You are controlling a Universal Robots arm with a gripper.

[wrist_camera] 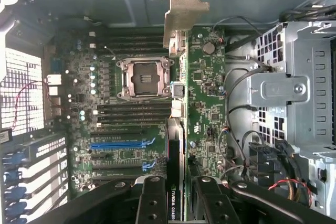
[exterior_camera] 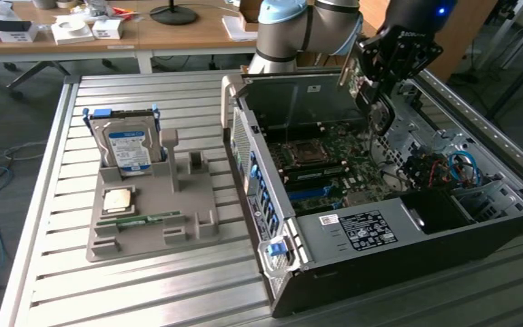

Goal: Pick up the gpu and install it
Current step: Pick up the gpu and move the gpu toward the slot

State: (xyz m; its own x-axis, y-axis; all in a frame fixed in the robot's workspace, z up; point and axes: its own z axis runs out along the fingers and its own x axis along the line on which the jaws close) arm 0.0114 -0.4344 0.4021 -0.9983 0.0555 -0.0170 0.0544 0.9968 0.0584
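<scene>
My gripper (exterior_camera: pixel 377 78) hangs over the open computer case (exterior_camera: pixel 479 225), shut on the gpu (exterior_camera: pixel 378 109). In the wrist view the gpu (wrist_camera: pixel 206 93) runs edge-on away from my fingers (wrist_camera: pixel 152 203), its green board face showing, with its silvery bracket (wrist_camera: pixel 181 11) at the far end. The card is held above the motherboard (wrist_camera: pixel 126 103), apart from it. A blue expansion slot (wrist_camera: pixel 118 144) and the bare processor socket (wrist_camera: pixel 144 78) lie beside the card's line.
A grey fixture (exterior_camera: pixel 188 204) at the exterior view's left carries a hard drive (exterior_camera: pixel 130 146), a processor (exterior_camera: pixel 118 201) and a green memory stick (exterior_camera: pixel 139 221). Inside the case, a metal drive cage (wrist_camera: pixel 299 87) and loose cables (wrist_camera: pixel 241 129) stand close to the card.
</scene>
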